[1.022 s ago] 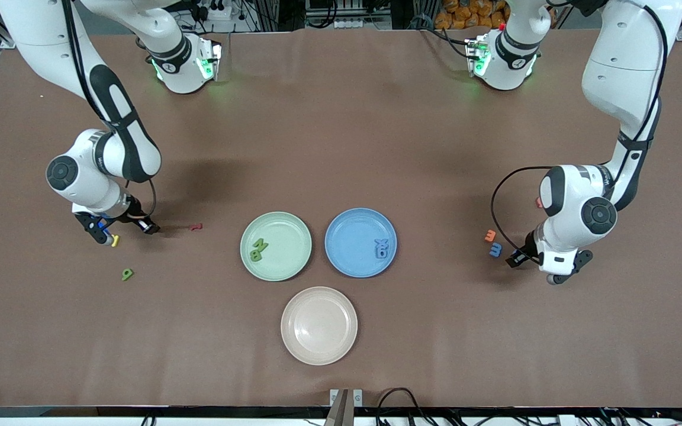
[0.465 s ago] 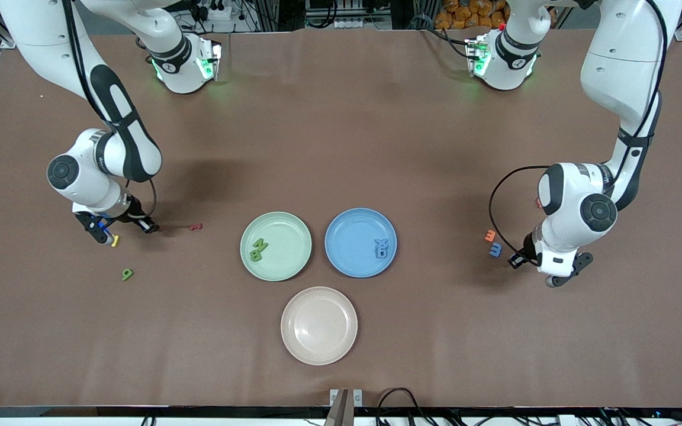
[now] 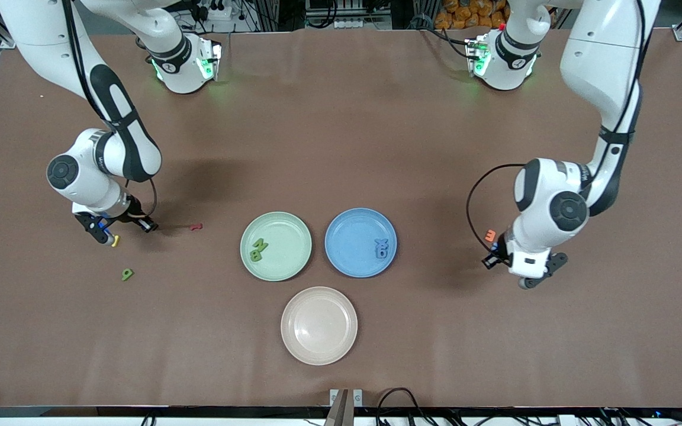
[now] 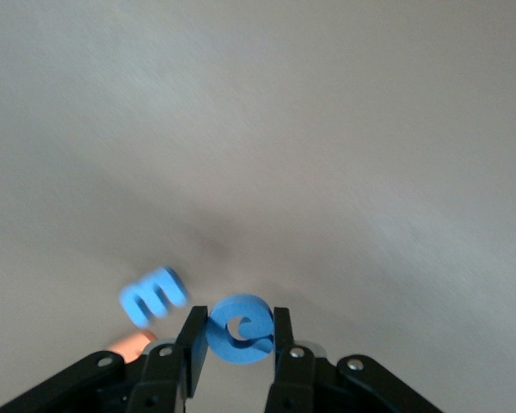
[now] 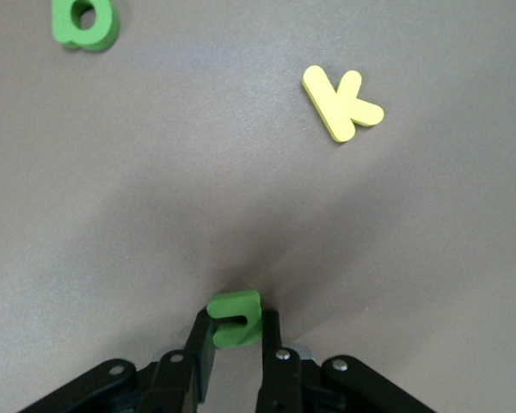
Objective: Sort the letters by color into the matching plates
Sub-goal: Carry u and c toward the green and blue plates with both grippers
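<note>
The right gripper point(image 5: 232, 344) pinches a small green piece point(image 5: 235, 318) low over the desk point(image 3: 341, 118) toward the right arm's end, well apart from the green plate point(image 3: 293, 260). From its wrist camera a yellow K point(image 5: 340, 103) and a green 9 point(image 5: 85, 21) lie on the desk near it; in the front view that 9 sits nearer the front camera than the green plate's center and toward the right arm's end, and a small dark red piece point(image 3: 196, 226) lies between the right gripper and the green plate. The left gripper point(image 4: 239, 348) pinches a blue piece point(image 4: 241, 327) above the desk toward the left arm's end, well apart from the blue plate point(image 3: 347, 231); a blue 3 point(image 4: 153, 295) lies just beside it, with an orange piece point(image 3: 491, 235) close by. Two green letters point(image 3: 259, 249) already rest in the green plate and two blue letters point(image 3: 381, 248) in the blue plate. The beige plate point(image 3: 319, 349), nearer the camera than both colored plates, holds nothing. By my reading the sorting is partly done: two pieces are gripped but not yet delivered, and at least the green 9 and the blue 3 are left to collect; the yellow, red and orange pieces have no matching colored plate.
</note>
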You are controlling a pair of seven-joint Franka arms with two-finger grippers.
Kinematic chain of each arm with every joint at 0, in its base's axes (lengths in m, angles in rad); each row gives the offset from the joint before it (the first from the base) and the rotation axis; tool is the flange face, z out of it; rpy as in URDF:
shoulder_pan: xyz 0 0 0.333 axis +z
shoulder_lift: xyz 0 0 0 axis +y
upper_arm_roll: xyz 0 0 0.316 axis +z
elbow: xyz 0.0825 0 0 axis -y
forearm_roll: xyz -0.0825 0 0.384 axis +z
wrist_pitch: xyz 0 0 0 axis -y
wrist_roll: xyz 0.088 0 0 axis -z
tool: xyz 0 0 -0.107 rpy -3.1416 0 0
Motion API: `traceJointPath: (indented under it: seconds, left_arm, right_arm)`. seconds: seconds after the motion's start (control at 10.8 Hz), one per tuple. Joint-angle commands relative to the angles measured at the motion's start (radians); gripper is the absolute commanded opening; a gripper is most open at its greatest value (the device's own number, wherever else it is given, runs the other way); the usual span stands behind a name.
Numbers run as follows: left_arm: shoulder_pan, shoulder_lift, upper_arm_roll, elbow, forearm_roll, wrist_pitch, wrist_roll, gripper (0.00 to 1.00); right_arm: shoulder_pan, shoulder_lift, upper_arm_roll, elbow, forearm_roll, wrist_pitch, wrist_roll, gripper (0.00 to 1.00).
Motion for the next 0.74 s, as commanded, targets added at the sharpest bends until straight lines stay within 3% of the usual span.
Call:
traceJointPath:
  seconds: [0.0,0.37,0.65]
  left_arm:
    - [-0.056,-0.010,0.011,-0.003,0.017,-0.021,-0.096,0.00]
    - [-0.100,-0.015,0.010,-0.005,0.017,-0.022,-0.159,0.00]
    - [-0.144,-0.016,0.010,-0.003,0.015,-0.027,-0.224,0.00]
  right_arm:
    - [-0.003,-0.022,0.002,-0.010,0.007,-0.035,-0.157,0.06]
    - [0.000,-0.023,0.002,0.105,-0.027,-0.149,-0.332,0.06]
    - [0.007,-0.013,0.003,0.276,-0.131,-0.365,-0.331,0.06]
